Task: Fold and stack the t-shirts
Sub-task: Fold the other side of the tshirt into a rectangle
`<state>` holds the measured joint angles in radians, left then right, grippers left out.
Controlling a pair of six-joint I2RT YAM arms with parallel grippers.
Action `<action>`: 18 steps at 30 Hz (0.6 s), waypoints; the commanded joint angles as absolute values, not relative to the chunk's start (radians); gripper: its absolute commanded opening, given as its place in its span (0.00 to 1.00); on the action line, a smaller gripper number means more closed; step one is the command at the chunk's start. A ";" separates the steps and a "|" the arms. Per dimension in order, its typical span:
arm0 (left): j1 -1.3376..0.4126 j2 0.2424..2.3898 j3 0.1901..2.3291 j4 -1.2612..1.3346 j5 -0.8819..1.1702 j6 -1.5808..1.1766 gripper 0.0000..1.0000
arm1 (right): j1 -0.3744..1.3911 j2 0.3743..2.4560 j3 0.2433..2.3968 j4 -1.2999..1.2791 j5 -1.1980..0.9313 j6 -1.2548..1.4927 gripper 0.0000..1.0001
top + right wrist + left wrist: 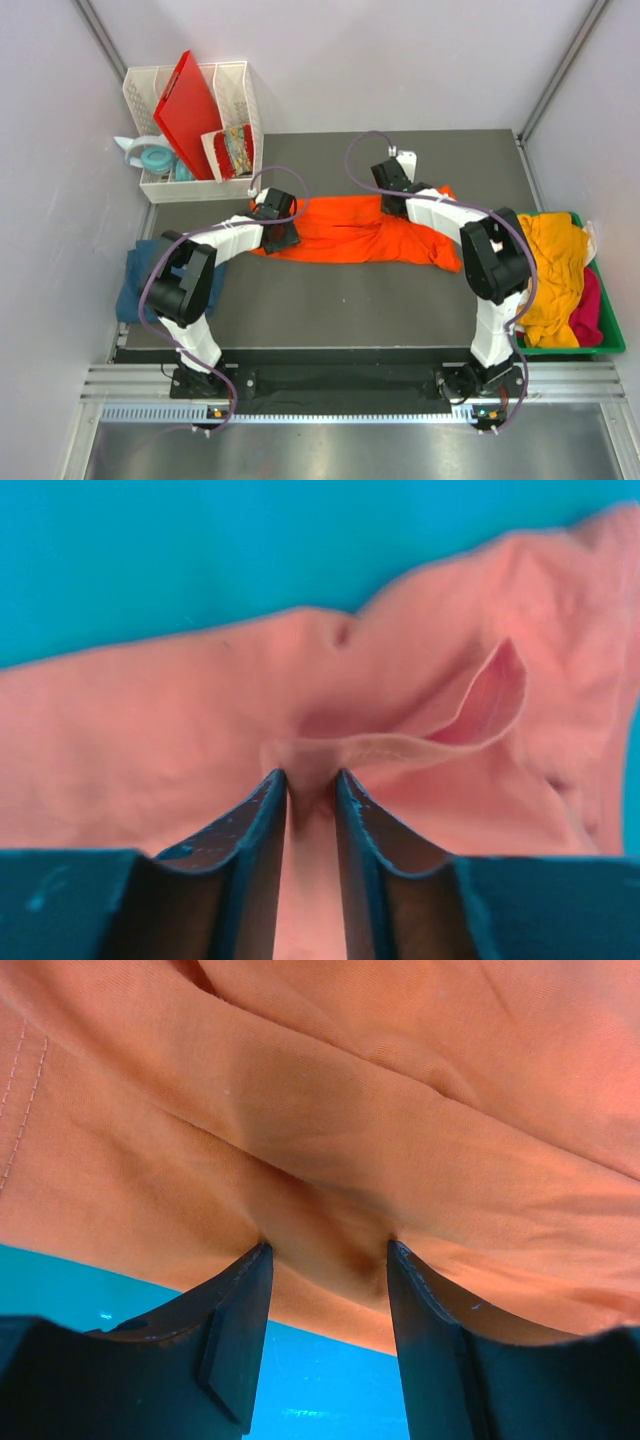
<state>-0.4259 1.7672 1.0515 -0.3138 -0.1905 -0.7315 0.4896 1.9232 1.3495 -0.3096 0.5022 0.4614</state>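
The bright orange t-shirt (pixel 350 232) lies stretched in a crumpled band across the middle of the dark table (pixel 330 310). At its left end my left gripper (pixel 283 232) stands open. In the left wrist view its fingertips (pixel 328 1245) press into the orange cloth (pixel 320 1110), and a pucker of the hem sits between them. Over the shirt's far right part my right gripper (pixel 395 205) is shut on the shirt. The right wrist view shows its narrow jaws (pixel 310 773) pinching a raised fold of the cloth (pixel 150 740). A dark teal-blue t-shirt (pixel 130 280) lies folded at the table's left edge.
A green bin (pixel 612 340) at the right holds a mustard-yellow shirt (pixel 555 270), a pink one (pixel 592 310) and a bit of white cloth (pixel 590 232). A white rack (pixel 240 90) at the back left holds a red plastic board (pixel 190 115) and small items.
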 commanded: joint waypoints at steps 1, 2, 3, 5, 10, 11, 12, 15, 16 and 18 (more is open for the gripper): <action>-0.425 1.842 0.992 -0.376 -0.140 -0.746 0.55 | 0.500 1.977 1.447 -0.324 0.454 0.429 0.31; -0.423 1.845 0.996 -0.379 -0.138 -0.747 0.55 | 0.500 1.973 1.434 -0.322 0.459 0.439 0.36; -0.423 1.845 0.996 -0.379 -0.135 -0.746 0.55 | 0.500 1.947 1.422 -0.315 0.486 0.445 0.39; -0.425 1.845 0.997 -0.379 -0.137 -0.746 0.55 | 0.492 1.910 1.381 -0.293 0.529 0.462 0.46; -0.426 1.848 0.997 -0.373 -0.130 -0.745 0.55 | 0.465 1.818 1.361 -0.290 0.569 0.465 0.59; -0.426 1.850 1.000 -0.371 -0.129 -0.746 0.55 | 0.459 1.807 1.356 -0.290 0.589 0.466 0.59; -0.426 1.853 1.003 -0.371 -0.129 -0.747 0.55 | 0.454 1.789 1.350 -0.291 0.597 0.475 0.59; -0.433 1.853 1.011 -0.374 -0.132 -0.747 0.55 | 0.430 1.755 1.313 -0.265 0.588 0.492 0.50; -0.434 1.853 1.011 -0.374 -0.132 -0.747 0.55 | 0.425 1.755 1.305 -0.264 0.586 0.497 0.42; -0.434 1.848 1.012 -0.374 -0.136 -0.747 0.55 | 0.413 1.778 1.304 -0.265 0.563 0.500 0.36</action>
<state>-0.4263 1.7699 1.0546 -0.3149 -0.1875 -0.7311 0.4416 1.8046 1.3201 -0.2996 0.5549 0.4728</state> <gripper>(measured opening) 0.550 0.416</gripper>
